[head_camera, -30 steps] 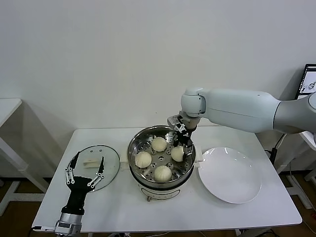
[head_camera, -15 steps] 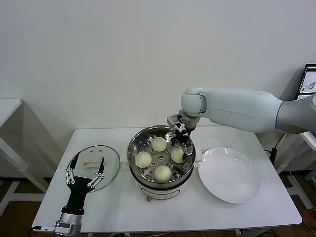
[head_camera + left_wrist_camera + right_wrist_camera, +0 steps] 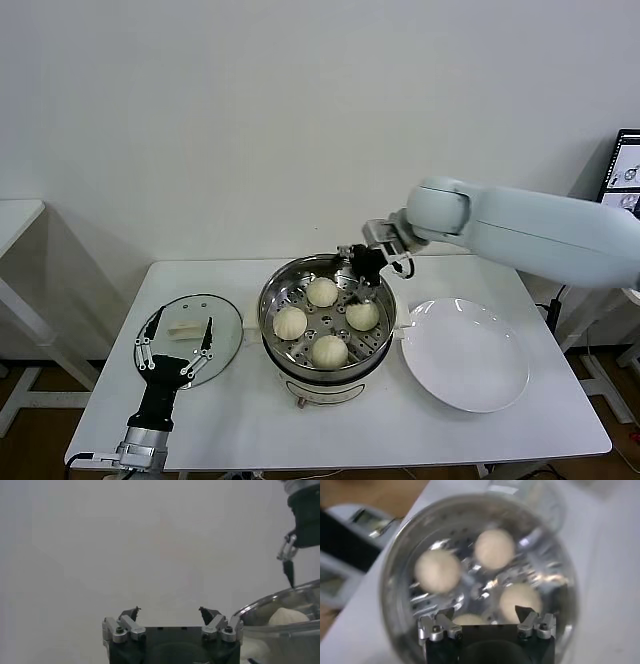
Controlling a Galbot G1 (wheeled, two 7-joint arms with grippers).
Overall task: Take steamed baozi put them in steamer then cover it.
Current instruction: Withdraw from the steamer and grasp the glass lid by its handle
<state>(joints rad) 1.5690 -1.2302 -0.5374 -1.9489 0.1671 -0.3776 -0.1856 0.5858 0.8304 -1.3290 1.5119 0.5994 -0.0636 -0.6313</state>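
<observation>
Right fingers (image 3: 366,265) spread, empty; four round doughy baozi (image 3: 326,320) in shiny steamer (image 3: 275,300).

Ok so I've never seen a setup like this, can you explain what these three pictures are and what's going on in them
It is a two-armed robot at a white table. The wide picture comes from a camera on its head; the other two come from cameras on its wrists, so each shows that arm's own gripper at the edge.

On the table stand a steel steamer with four baozi on its tray, a glass cover lying flat to the robot's left, and a bare white plate to its right.

The right gripper hangs open above the steamer's far rim, holding nothing; its camera looks straight down at the baozi. The left gripper, also open and holding nothing, sits by the cover. The cover is not yet on the steamer.
</observation>
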